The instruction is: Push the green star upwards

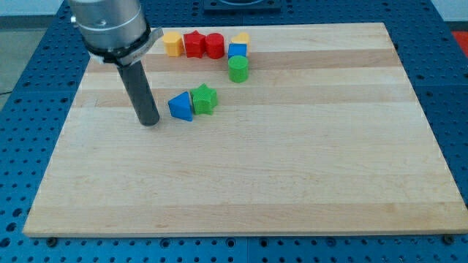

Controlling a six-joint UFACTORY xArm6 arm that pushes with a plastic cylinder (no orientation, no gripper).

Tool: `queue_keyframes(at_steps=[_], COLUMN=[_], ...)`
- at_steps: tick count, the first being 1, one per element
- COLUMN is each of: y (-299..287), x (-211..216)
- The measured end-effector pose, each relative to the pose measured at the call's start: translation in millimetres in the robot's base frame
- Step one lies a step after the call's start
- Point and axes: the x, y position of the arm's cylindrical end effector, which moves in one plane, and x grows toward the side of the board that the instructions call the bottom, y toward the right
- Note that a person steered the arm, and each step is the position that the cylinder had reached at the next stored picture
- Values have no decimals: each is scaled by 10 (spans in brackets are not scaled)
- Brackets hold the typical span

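Observation:
The green star (205, 98) lies on the wooden board (292, 175) left of centre, in the upper half. A blue triangular block (180, 107) touches its left side. My tip (149, 121) rests on the board just left of the blue triangle, a small gap apart, and left of the star. The dark rod rises from the tip to the arm's grey end at the view's top left.
Near the board's top edge stand an orange-yellow block (172, 43), a red star-like block (193, 44) and a red cylinder (213, 45) in a row. To their right a yellow block (240, 38), a blue cube (237, 50) and a green cylinder (238, 69) form a column.

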Motion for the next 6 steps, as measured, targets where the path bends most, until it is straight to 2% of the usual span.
queue_keyframes(at_steps=[3, 5, 6], y=[923, 1039, 964], x=[-3, -342, -297])
